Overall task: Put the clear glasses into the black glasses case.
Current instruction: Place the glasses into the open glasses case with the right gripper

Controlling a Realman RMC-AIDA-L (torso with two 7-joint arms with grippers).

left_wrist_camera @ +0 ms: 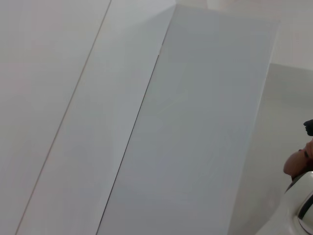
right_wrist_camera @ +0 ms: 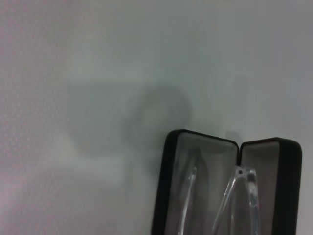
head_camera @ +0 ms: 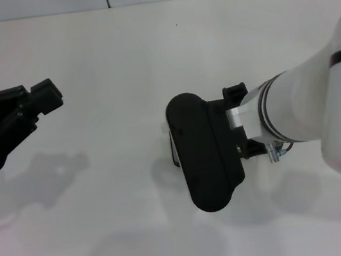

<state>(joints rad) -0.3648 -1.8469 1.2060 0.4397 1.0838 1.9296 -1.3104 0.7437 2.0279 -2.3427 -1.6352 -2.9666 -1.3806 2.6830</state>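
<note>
While the right gripper (head_camera: 239,120) hangs over the black glasses case (head_camera: 203,152), fingers hidden, clear glasses (right_wrist_camera: 234,200) inside, ease the lid shut gently; left gripper (head_camera: 45,96) idles apart, seemingly closed.

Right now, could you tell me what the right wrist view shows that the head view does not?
Only the right wrist view shows the inside of the open case: its grey lining and the clear glasses lying in it. Only the head view shows the left hand hanging apart at the left over the table, and the right arm reaching over the case, which the right hand's black body hides along with the glasses. The right hand itself is in plain view there. Both views share the white table.
</note>
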